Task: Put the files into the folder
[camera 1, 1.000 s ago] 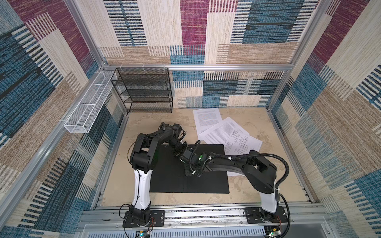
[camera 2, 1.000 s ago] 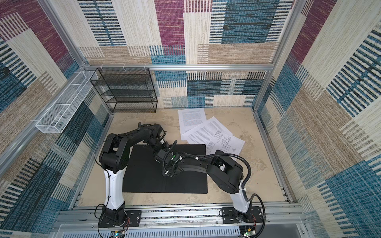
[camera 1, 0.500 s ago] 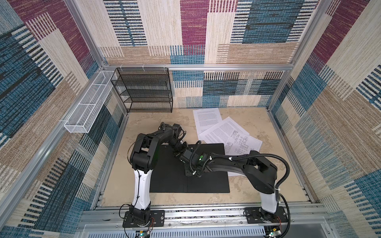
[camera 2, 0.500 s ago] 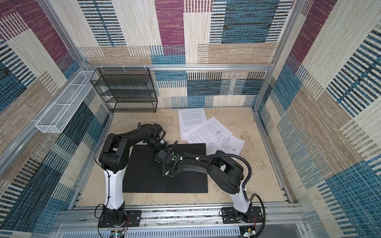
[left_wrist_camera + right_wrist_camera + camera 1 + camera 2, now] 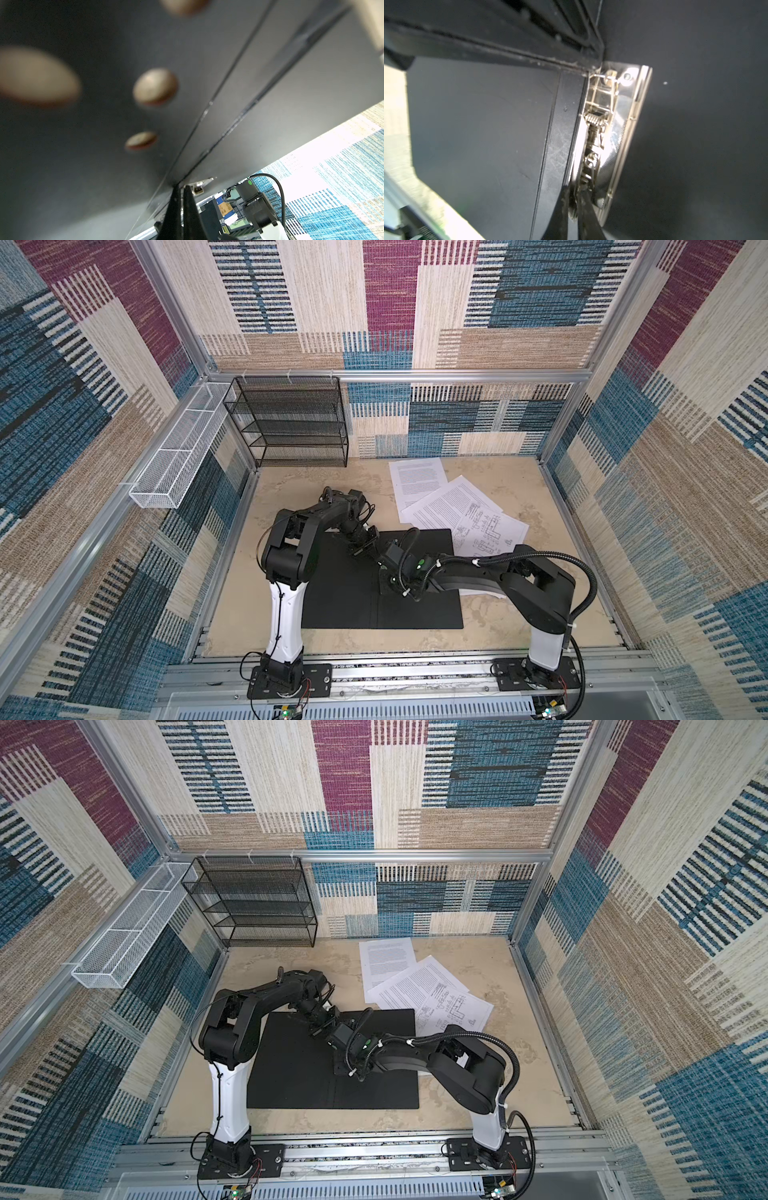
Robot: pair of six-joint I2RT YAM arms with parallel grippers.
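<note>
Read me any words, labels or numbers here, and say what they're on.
Nothing here reads clearly.
Printed text sheets: lines too small to read.
Drawing sheet: labels too small to read.
Box label in the left wrist view: blurred.
Folder: black inside showing, no lettering visible.

Beige tabletop (image 5: 332, 477) bears open folder (image 5: 345, 597), files (image 5: 440, 506) (overlapping), black rack (image 5: 291, 423).

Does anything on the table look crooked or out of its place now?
Yes. The files lie loose by the far right corner of the open folder, fanned at different angles and overlapping each other; none lies inside it. Nothing looks spilled or damaged.
</note>
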